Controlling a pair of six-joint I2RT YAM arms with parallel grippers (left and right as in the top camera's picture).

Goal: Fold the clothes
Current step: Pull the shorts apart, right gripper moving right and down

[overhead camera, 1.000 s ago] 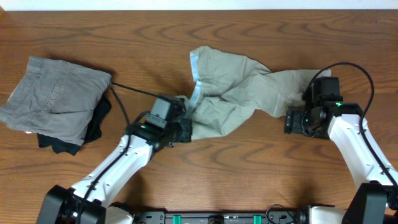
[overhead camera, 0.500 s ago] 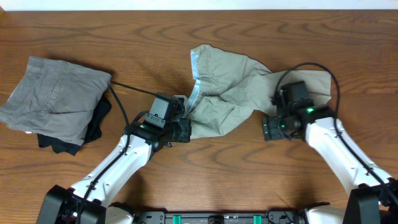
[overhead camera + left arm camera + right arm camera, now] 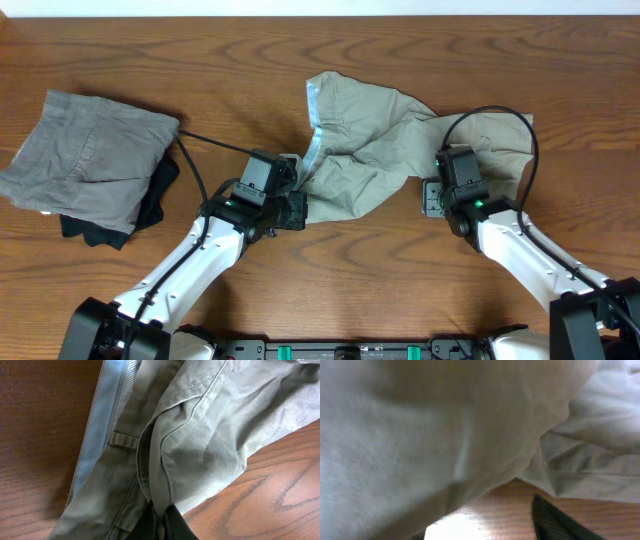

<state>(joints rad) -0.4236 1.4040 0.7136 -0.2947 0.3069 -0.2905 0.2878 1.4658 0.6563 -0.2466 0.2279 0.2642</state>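
Note:
The light khaki-green shorts (image 3: 372, 150) lie crumpled at the table's middle, with pale blue lining showing along the left edge. My left gripper (image 3: 297, 210) is shut on the lower left corner of the shorts. In the left wrist view the fabric fold (image 3: 200, 435) runs down between the black fingers (image 3: 161, 521). My right gripper (image 3: 430, 197) sits at the lower edge of the right leg. In the right wrist view its fingers (image 3: 480, 520) are apart over bare wood, and the blurred cloth (image 3: 445, 425) hangs just above them.
Darker grey folded shorts (image 3: 90, 160) lie at the far left on top of a small black garment (image 3: 150, 200). A black cable (image 3: 220, 146) runs from there to the left arm. The table's far edge runs along the top.
My right arm has moved left along the table, from beside the right leg's end to its lower edge near the crotch. The left gripper and the shorts have hardly moved.

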